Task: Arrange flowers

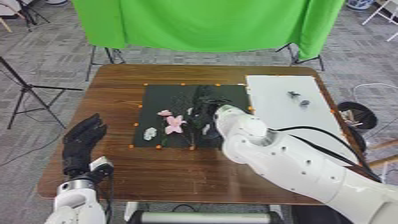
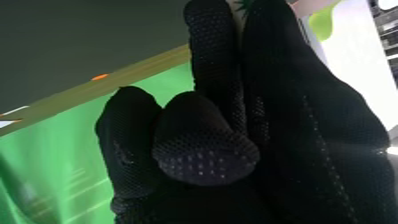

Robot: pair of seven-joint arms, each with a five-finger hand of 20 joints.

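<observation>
My right hand (image 1: 211,102) is over the upper right part of the black mat (image 1: 160,95). In the right wrist view my right hand (image 2: 209,150) has curled fingers, and the thumb and a finger close together at a bit of green stem (image 2: 242,5). Pink (image 2: 306,6) and bright green (image 2: 323,24) patches lie beside those tips. A large pink flower (image 1: 173,124), a smaller pink flower (image 1: 164,113) and a white flower (image 1: 149,133) lie on the mat, left of the hand. At the table's left side, my left hand (image 1: 83,139) has its fingers bent and holds nothing.
A white board (image 1: 280,115) lies on the right of the brown table (image 1: 178,172), with two small dark items (image 1: 299,98) on it. Orange dots mark the edges of mat and board. A black bin (image 1: 357,116) stands beyond the right edge, and a green cloth (image 1: 204,25) hangs behind.
</observation>
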